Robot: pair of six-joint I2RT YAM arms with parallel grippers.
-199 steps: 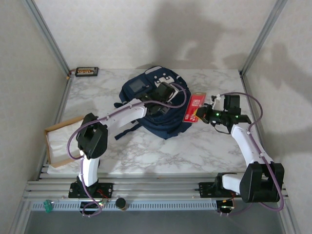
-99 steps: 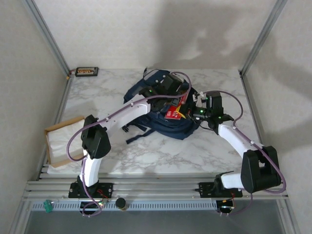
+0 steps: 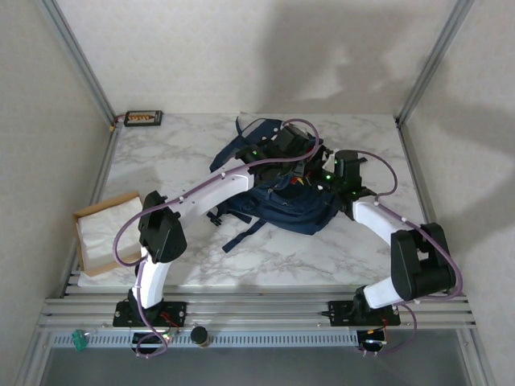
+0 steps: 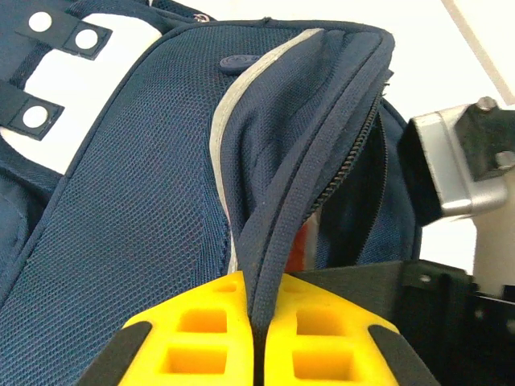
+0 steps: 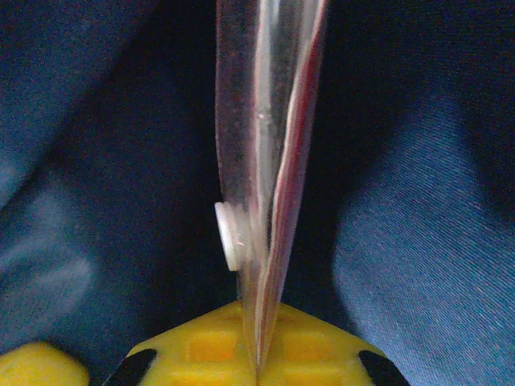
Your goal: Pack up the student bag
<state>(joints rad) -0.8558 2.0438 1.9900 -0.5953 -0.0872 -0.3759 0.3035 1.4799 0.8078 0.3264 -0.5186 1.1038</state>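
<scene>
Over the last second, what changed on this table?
The right gripper swung left, carrying its red packet from beside the student bag into the opening; blue fabric now surrounds the packet. The left gripper, clamped on the zip edge, pulled it right, and the bag shifted and slumped with it. Both grips held; the cardboard tray and the small box at the far left corner stayed put.

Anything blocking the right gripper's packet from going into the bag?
Nothing visible. The left gripper is shut on the zipper edge of the student bag, holding the mouth apart. The right gripper holds the clear packet with navy fabric on both sides, apparently inside the opening.
</scene>
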